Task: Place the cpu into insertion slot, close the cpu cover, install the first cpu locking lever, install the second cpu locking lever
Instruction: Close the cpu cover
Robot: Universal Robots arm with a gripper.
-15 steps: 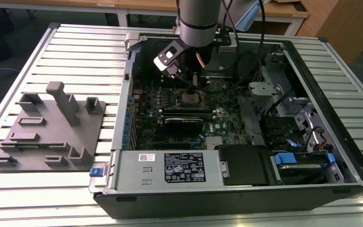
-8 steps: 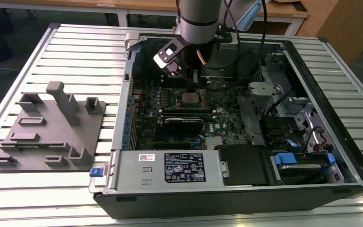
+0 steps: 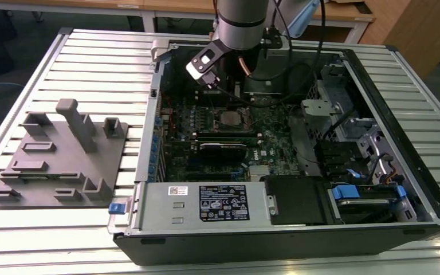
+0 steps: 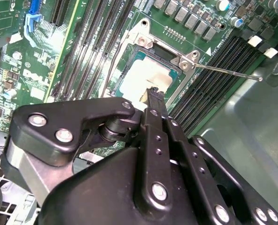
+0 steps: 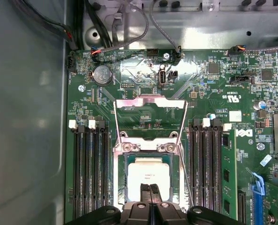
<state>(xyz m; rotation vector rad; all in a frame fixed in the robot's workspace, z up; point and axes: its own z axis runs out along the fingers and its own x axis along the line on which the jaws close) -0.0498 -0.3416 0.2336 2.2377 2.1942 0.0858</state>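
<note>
Right, clock read on the exterior view. Seeing slatted table, open case mid-table, grey fixture at 9 o'clock of it. In from 12 o'clock: arm, reaching over the board.

Judging step one, cpu placement, at its tail end. Flat inside slot: cpu, looks square to the rim, roughly 11 o'clock from case centre. Open: cover, swung up at an angle on the slot's far side from gripper. Unlatched: one lever, sticking out sideways from a slot corner.

Pinched narrow: fingers, nothing visible between them, tips over the cpu's near edge. Can't tell whether touching or just above. Not holding the chip, by the look of it. Cover and both levers not yet done.

Reckon the step in hand calls for chip fully seated, no tilt, and tips kept clear of rim and lever. Risk if dragged sideways: chip shifted in the recess.
</note>
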